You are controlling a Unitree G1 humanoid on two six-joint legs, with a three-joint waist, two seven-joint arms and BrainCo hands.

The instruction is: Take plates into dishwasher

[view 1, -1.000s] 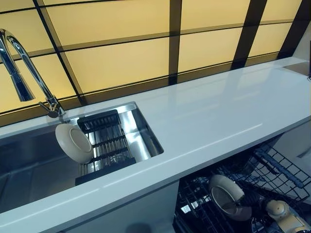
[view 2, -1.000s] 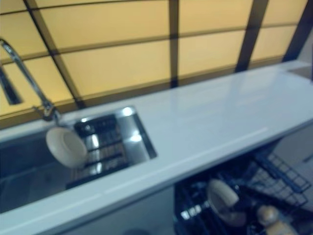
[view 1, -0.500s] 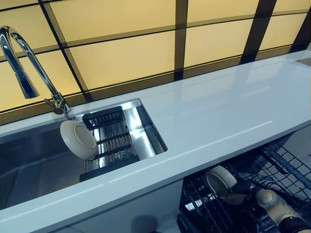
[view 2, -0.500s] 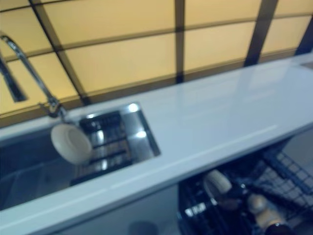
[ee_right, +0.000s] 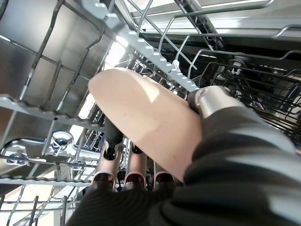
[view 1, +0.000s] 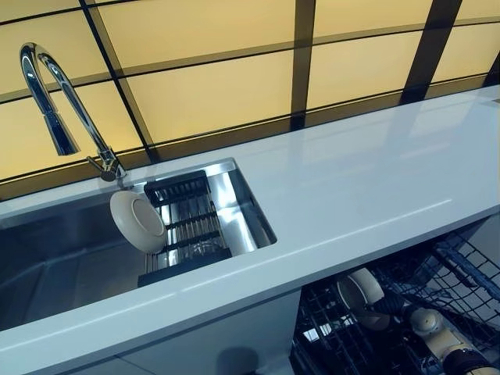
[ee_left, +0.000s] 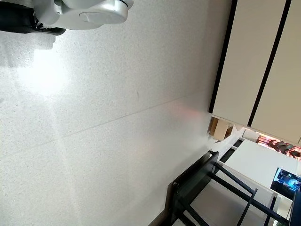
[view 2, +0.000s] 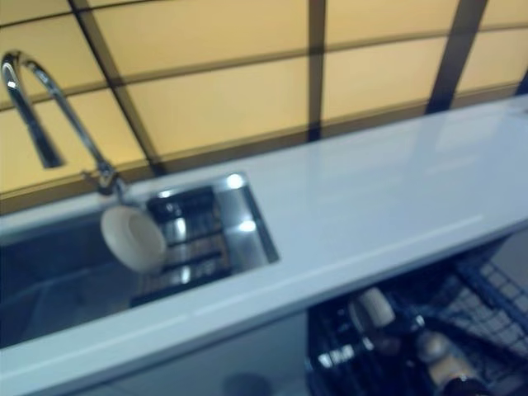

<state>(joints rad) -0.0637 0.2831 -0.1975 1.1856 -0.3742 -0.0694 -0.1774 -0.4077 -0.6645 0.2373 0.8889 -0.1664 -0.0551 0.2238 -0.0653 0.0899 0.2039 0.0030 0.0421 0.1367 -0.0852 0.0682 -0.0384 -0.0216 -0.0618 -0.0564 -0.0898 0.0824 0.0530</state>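
A cream plate (view 1: pixel 138 222) stands on edge in a black drying rack (view 1: pixel 191 234) inside the steel sink (view 1: pixel 47 266). My right hand (ee_right: pixel 214 101) is shut on a second cream plate (ee_right: pixel 146 117), with the thumb over its rim and the fingers under it. It holds this plate (view 1: pixel 359 287) among the wire tines of the open dishwasher rack (view 1: pixel 461 273) below the counter edge, and the hand (view 1: pixel 391 303) shows dark beside it. The wrist view shows the rack tines (ee_right: pixel 155 59) close around the plate. My left hand shows in no view.
A white counter (view 1: pixel 351 180) runs across the scene above the dishwasher. A chrome faucet (view 1: pixel 58 101) arches over the sink at the left. A yellow panelled wall with dark bars stands behind. The left wrist view shows mostly speckled floor (ee_left: pixel 108 117).
The camera has shifted, so the whole scene sits further right. Against the scene, my right hand has carried the plate a little further in under the counter edge.
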